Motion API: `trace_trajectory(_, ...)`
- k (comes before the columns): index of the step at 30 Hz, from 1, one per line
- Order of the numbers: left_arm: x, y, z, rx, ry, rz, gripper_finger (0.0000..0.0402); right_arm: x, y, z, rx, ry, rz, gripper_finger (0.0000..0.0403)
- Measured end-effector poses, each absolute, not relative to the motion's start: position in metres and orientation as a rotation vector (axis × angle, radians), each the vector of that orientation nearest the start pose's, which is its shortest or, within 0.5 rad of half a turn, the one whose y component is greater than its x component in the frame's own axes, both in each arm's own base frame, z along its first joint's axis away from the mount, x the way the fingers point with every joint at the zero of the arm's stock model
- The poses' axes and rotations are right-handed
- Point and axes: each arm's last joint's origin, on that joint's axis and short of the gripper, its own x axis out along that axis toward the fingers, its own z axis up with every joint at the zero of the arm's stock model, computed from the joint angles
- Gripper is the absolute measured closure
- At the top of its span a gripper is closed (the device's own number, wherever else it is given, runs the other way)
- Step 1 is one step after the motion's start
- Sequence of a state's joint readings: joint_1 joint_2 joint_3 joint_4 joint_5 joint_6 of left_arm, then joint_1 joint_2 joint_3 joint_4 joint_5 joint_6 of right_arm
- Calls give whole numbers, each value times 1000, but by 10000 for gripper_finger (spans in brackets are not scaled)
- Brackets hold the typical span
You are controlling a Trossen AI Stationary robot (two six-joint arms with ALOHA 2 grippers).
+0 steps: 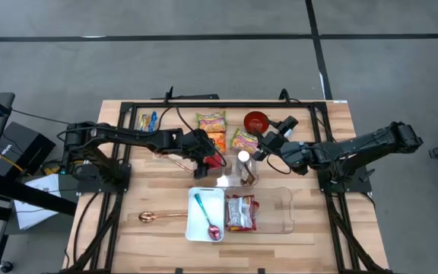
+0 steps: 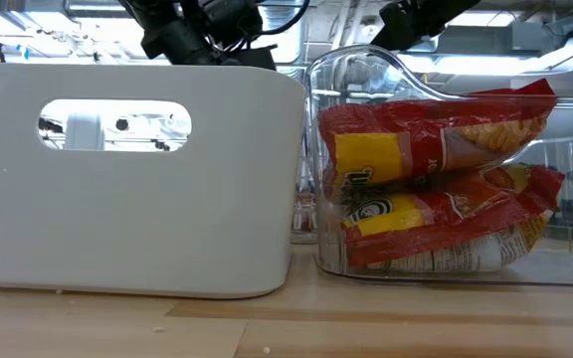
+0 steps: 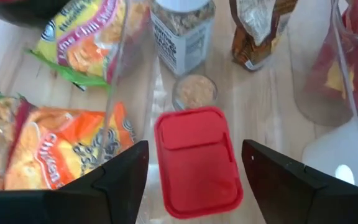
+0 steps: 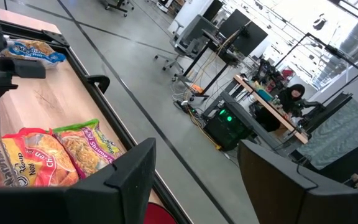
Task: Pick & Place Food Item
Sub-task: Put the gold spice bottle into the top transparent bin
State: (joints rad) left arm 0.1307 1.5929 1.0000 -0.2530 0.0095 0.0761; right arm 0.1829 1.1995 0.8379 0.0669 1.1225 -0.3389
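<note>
Under the spread left pincer (image 3: 194,168), a red box (image 3: 197,160) beside "Chicken" noodles (image 3: 61,146); right pincer (image 4: 194,171) spread

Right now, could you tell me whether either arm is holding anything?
Nothing is held: the left gripper hovers with jaws open around the red container, and the right gripper is empty.

You see two matte black jointed arms, the left arm (image 1: 128,137) and right arm (image 1: 356,146), on black frame bases, each with broad dark fingers (image 3: 120,180).
</note>
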Motion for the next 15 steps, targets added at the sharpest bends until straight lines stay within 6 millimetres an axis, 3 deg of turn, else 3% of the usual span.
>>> trace_trajectory(9, 327, 44, 214, 124, 794, 99, 167, 252, 20, 296, -499, 402, -887, 182)
trace_trajectory(15, 315, 45, 240, 222, 736, 178, 165, 252, 20, 295, -503, 408, -885, 182)
